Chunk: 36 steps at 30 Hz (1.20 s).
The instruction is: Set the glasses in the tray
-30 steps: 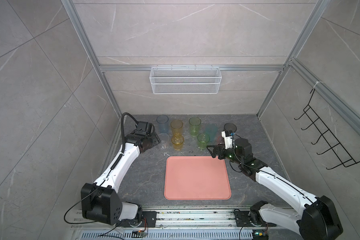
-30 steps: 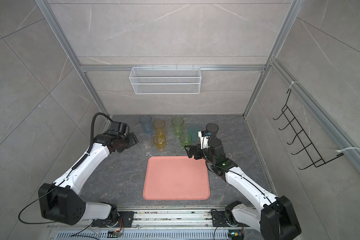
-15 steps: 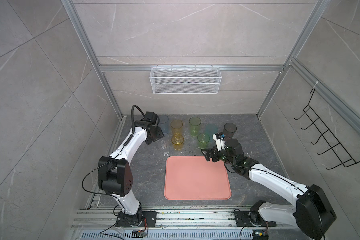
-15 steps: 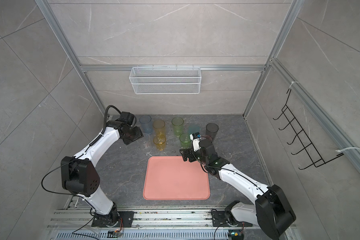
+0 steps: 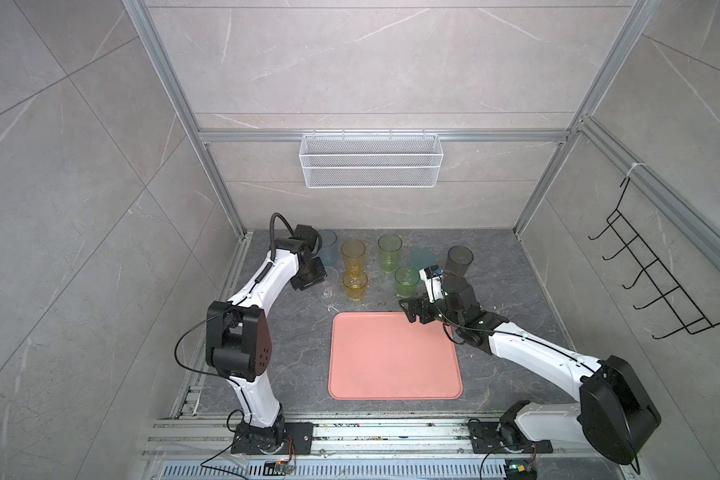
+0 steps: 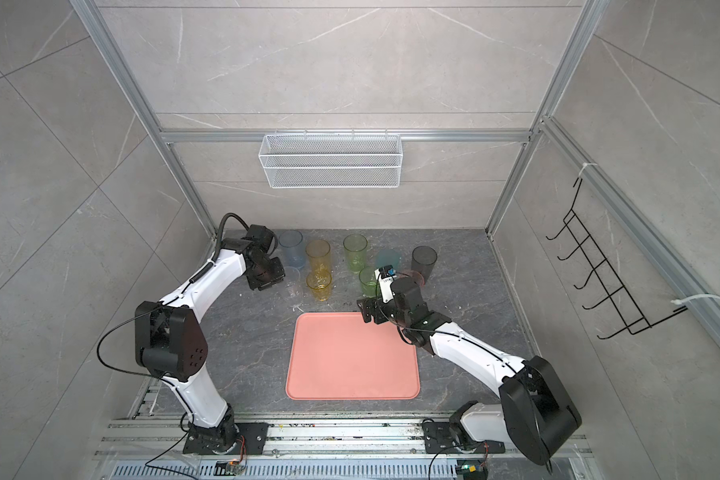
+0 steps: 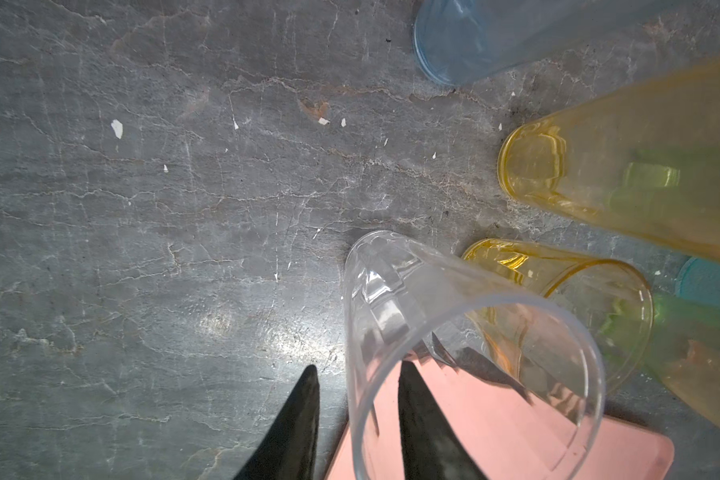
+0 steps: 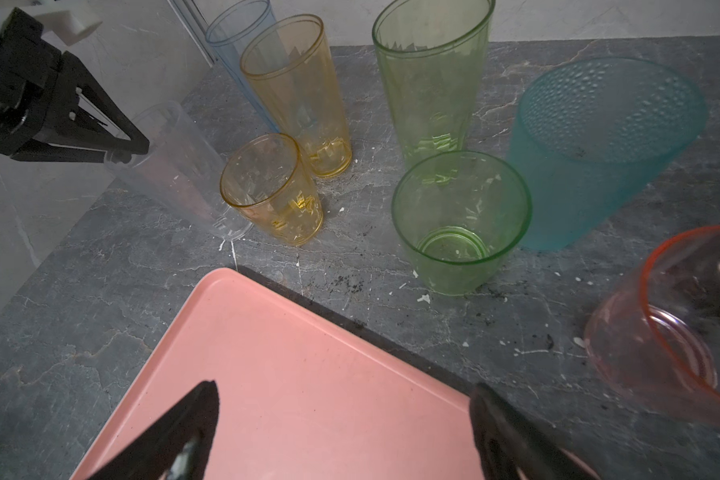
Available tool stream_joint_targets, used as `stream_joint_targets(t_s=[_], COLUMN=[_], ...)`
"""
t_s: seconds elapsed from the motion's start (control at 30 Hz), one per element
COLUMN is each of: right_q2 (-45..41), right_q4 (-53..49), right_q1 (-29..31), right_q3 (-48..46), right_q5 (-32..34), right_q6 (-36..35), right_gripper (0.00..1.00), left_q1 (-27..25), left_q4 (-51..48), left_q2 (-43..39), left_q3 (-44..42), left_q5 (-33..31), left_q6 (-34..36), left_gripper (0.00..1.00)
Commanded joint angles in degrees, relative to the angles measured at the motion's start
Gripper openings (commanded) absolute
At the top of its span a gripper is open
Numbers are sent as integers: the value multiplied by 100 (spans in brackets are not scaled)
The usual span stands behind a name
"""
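Stone worktop (image 5: pixel 292 332) carried the upright clear tumbler (image 7: pixel 391 291) at the left hand (image 7: pixel 358 368), one finger inside its rim and one outside, set close though I could not tell if pinching, with the bare tray (image 5: pixel 391 374) just beyond and the spread right hand (image 8: pixel 346 388) farther off

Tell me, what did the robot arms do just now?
The left arm reared up, and the left gripper now points down over the rim of the clear glass, one finger inside, closing in; a firm grip is unclear. The right gripper slid slightly left over the tray, open. The other glasses and tray stayed put.
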Motion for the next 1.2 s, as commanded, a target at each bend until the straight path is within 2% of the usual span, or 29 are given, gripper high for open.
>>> stream_joint_targets(t_s=[0.0,0.33,0.7,0.83,0.97,1.17], right_q2=[83,167,276,283,342,391], right_q4=[-77,-184,-216,-242,-231,-212], right_q1=[57,107,135,144,144,157], right_q3=[182,279,323,331,332,332], right_q5=[121,210,288,330,395,392], right_q6=[-124,-137,-160,-175,-176,-169], right_gripper=[95,95,95,95,95,95], left_q1=[23,21,20,19,10,-7], left_q4=[-204,-249,-487,-661,-1172,-1533], left_q2=[47,97,14,-147,-280,-812], left_q3=[185,189,262,264,355,231], left_q5=[-46,-103,-270,-312,-621,-653], left_q6=[145,185,307,387,438,525], left_gripper=[28,19,4,2,2,0])
